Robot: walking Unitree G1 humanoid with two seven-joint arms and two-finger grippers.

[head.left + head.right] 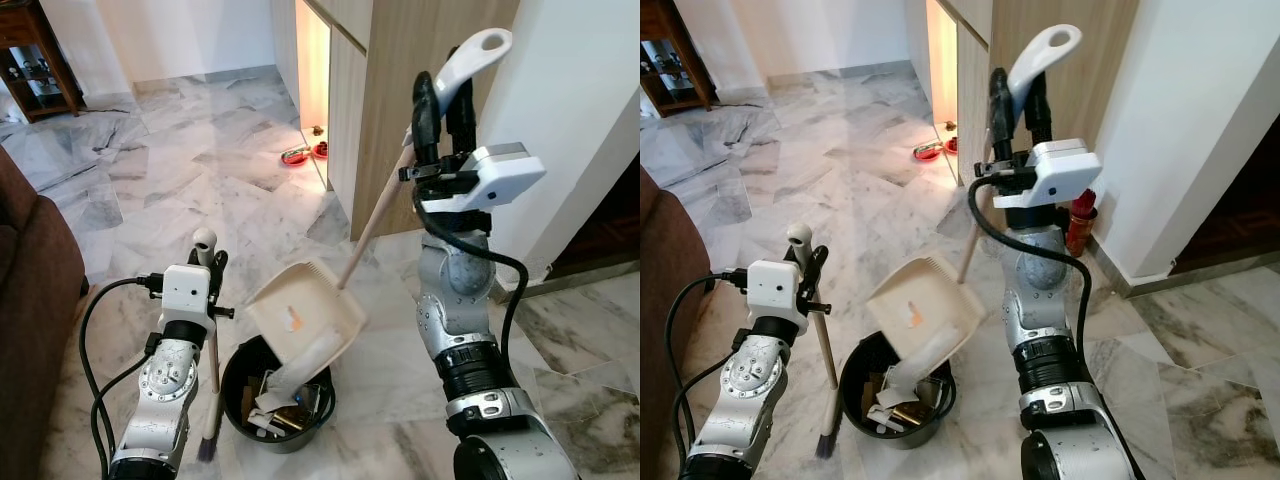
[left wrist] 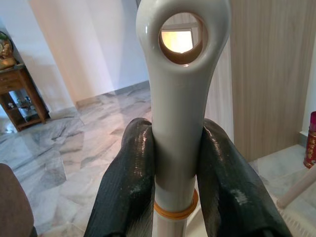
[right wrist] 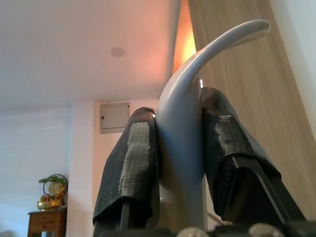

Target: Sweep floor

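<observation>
Cream dustpan tipped over a black bin on the marble floor.
Raised high by the wooden cupboard, the right claw is clamped on the white grip at the top of the dustpan's long handle, so paper scraps slide from the pan's lip into the bin, already cluttered with rubbish. Just beside the bin, the left claw pinches the upper end of a broom, its bristles resting on the floor.
</observation>
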